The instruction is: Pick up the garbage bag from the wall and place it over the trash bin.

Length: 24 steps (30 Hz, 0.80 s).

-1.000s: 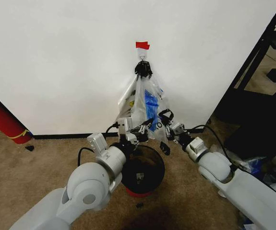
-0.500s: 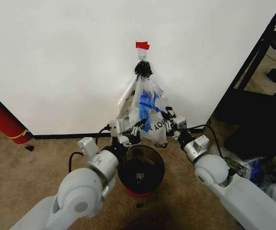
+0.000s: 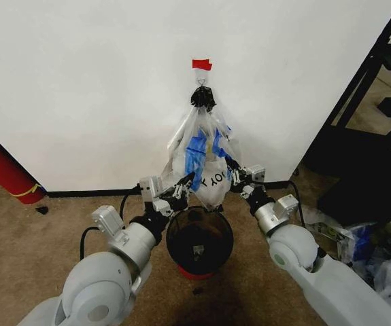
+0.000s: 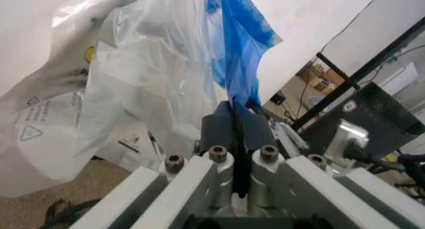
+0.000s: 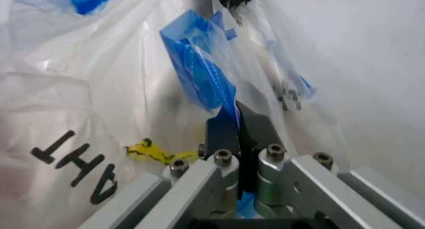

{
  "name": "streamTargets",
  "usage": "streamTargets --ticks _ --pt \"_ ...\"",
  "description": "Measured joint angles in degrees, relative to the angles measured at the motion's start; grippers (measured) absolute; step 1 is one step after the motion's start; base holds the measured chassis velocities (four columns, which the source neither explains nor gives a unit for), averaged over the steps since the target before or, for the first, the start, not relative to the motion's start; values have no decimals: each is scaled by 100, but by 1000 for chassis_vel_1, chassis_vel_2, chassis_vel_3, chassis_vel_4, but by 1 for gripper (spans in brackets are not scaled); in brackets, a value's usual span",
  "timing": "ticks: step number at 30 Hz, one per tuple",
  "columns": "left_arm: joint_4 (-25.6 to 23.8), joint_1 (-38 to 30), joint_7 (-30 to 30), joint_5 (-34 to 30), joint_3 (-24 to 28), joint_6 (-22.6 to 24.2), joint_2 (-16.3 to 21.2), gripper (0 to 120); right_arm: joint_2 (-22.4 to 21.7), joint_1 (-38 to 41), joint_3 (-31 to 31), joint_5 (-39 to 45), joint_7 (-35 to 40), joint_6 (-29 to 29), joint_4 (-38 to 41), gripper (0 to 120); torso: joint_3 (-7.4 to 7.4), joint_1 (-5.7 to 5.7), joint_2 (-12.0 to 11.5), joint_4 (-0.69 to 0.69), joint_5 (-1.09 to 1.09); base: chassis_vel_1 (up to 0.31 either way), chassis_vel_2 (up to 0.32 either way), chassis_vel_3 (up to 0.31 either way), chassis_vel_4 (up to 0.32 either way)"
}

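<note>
The left gripper (image 3: 181,185) is pinched together on the garbage bag (image 3: 196,153), its two dark pads meeting on a fold of blue-printed film, as the left wrist view makes plain (image 4: 234,120). The right gripper (image 3: 234,175) does the same on the far side of the bag: its pads (image 5: 222,132) are pressed flat against a blue patch with only a thin seam showing between them. Each holds one side of the bag's lower part, just above the trash bin (image 3: 200,234), and I would judge that is so the mouth can be drawn wide between them once the plastic is free.

The bag itself hangs from the small hook (image 3: 201,81) on the wall (image 3: 79,88), directly above the bin, with its top bunched in a dark knot under the red tape strip (image 3: 202,64). A second clear bag with black lettering (image 3: 215,180) hangs against it and bulges down between the two grippers, almost to the bin's black rim; it looks liable to come along if the pull is careless.

From the bin outward, both forearms rise from either side and slant inward and up toward the wall, wrists cocked so the fingers point at the bag from below. The left elbow sits low and near me on the carpet side of the bin, the right one likewise on the opposite side.

The bin stands on the carpet close to the black baseboard (image 3: 93,193), open and unlined. Well off to its left a long red cylinder (image 3: 1,166) leans at the wall.
</note>
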Motion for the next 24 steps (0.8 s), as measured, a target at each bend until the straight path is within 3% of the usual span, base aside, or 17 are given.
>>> streamTargets --ticks 12,24 --pt "-118 186 29 120 -41 44 121 0 -76 -870 526 -231 -54 133 481 0 0 0 0 0 0 0 0 0 0" --pt "-123 793 114 421 -140 47 191 0 80 -1705 888 -504 -206 363 792 0 0 0 0 1 0 0 0 0 0"
